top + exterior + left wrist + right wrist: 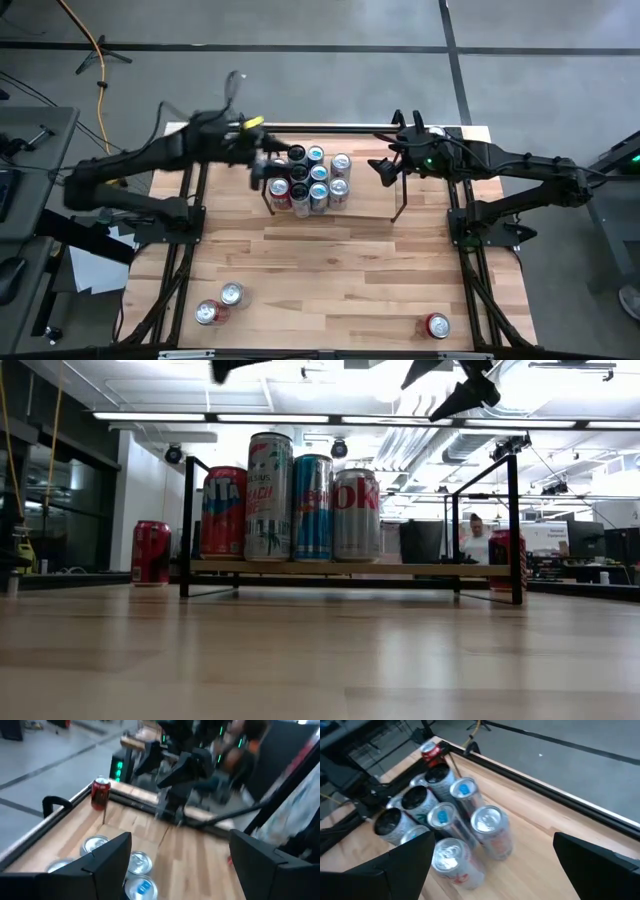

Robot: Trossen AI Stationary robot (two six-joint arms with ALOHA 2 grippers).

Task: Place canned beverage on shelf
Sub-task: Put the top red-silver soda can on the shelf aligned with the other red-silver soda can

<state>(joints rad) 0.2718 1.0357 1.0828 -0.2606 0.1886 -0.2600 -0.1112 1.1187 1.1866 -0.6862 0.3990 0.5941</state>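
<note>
The left hand (pixel 262 160) hangs above the shelf's left end, fingers spread with nothing between them. Directly under and just to the right-arm side of it stands a tight cluster of cans (pixel 308 178), all upright on the shelf (pixel 370 205); the low view shows four of them side by side on the clear top, tops at differing heights. The shelf's long axis runs across the counter (pixel 340 270), from one arm's side to the other.

The right hand (pixel 388 167) hovers over the shelf's opposite, unoccupied end, fingers spread wide and holding nothing. Its wrist view looks down on the same cluster from that side.

Outward from both hands, three cans remain off the shelf near the counter's front edge. A pair of cans (pixel 220 304) stands on the left arm's side, well apart from the left hand. A single red can (pixel 437 325) sits on the right arm's side, likewise well apart from the right hand. Whether that one stands or lies cannot be told with certainty; it appears upright.

Judgement: either hand can travel from the shelf toward the front edge for the next pick. The left arm is the nearer to the pair, the right arm to the single can. The free space on the shelf lies beneath the right hand.
</note>
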